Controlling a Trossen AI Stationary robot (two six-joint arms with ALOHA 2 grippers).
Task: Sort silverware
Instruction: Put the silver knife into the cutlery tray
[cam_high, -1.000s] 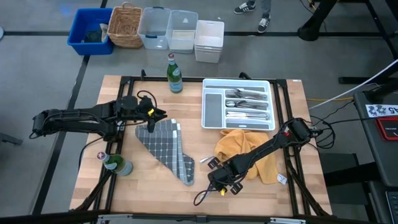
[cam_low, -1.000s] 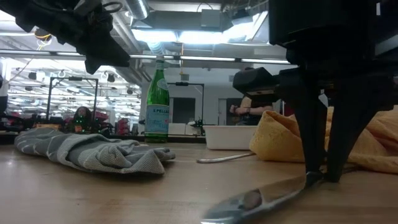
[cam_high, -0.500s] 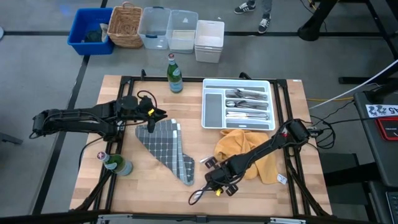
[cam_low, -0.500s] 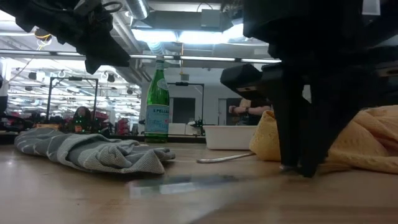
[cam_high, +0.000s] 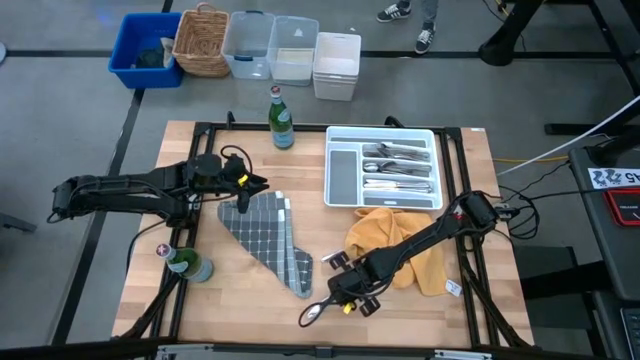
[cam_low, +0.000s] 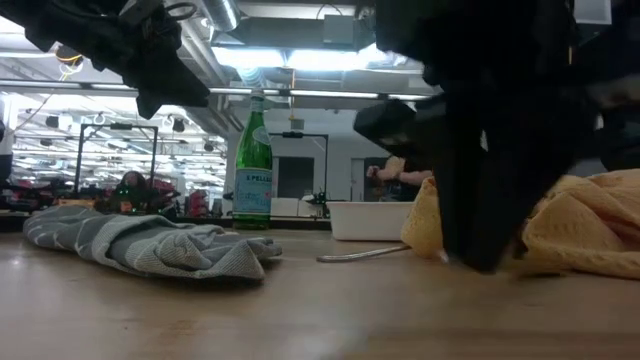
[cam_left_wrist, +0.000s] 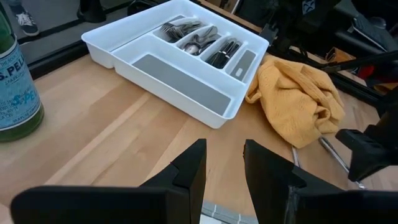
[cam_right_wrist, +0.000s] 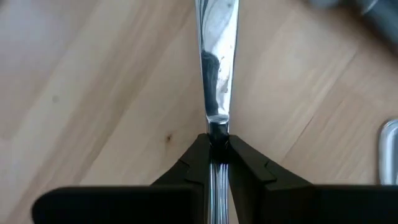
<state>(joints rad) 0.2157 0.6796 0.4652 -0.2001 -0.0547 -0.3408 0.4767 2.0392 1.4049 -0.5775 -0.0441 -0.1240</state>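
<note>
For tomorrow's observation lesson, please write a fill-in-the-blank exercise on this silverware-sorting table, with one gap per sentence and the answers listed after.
1. The right claw is shut on a piece of ____ near the table's front edge.
2. The left claw hangs open above the ____ checked cloth.
3. The white tray holds sorted cutlery, and the cloth just in front of it is ____ in colour.
4. A ____ glass bottle stands upright to the left of the tray.

Answers: silverware; grey; yellow; green

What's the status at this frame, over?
Right gripper shut on a knife near the table's front edge. Left gripper open, waiting above the grey cloth. Tray beyond yellow cloth; path unobstructed.
</note>
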